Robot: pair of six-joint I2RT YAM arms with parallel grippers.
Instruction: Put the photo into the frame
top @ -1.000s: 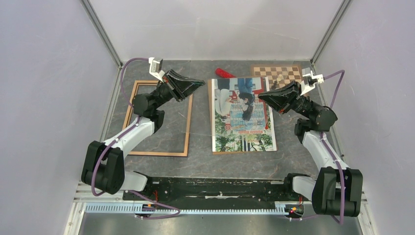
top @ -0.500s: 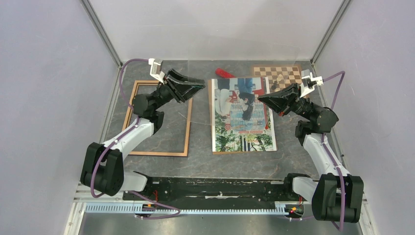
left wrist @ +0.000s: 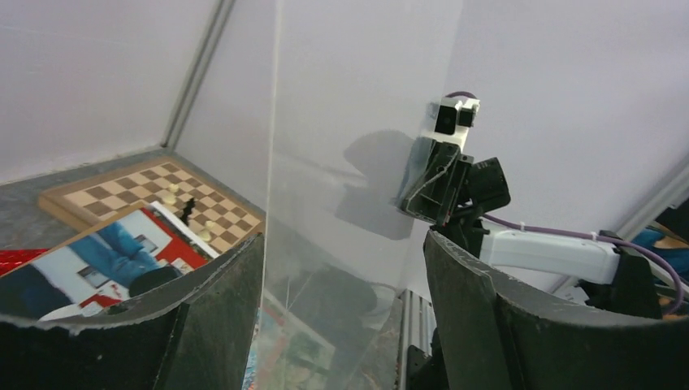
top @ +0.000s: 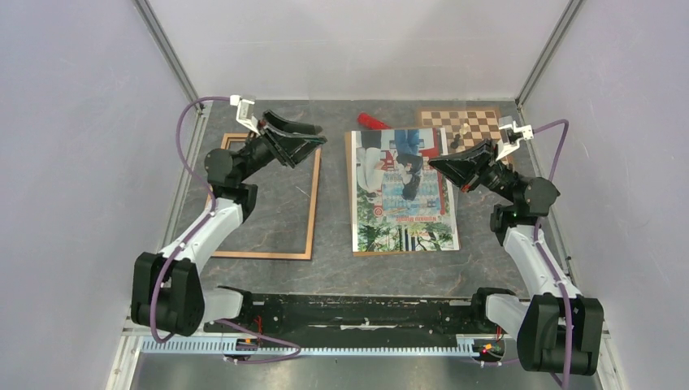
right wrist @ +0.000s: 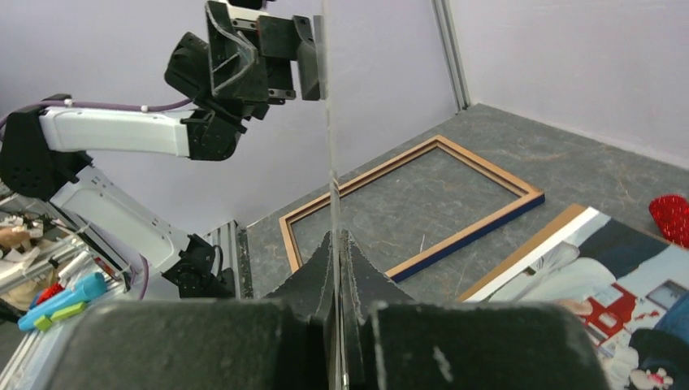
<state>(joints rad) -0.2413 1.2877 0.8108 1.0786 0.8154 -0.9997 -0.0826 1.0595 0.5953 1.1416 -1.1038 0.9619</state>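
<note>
Photo point(top: 404, 191): flat, face up on brown backing board point(top: 350, 195), mid-table, right of frame point(top: 260, 255), well apart from it.
Handling: probably light, bendy, slick; best pinched at a free edge.
Right gripper point(top: 435, 162): clamped tight on edge of clear pane point(left wrist: 349, 162).
Left gripper point(top: 313, 138): fingers spread, pane between, not gripping.
Hard to make out: pane nearly invisible from above, outline mostly guesswork.

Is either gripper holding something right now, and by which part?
The right gripper is shut on one edge of an upright clear pane. The left gripper is open around the pane's opposite side, gripping nothing.
</note>
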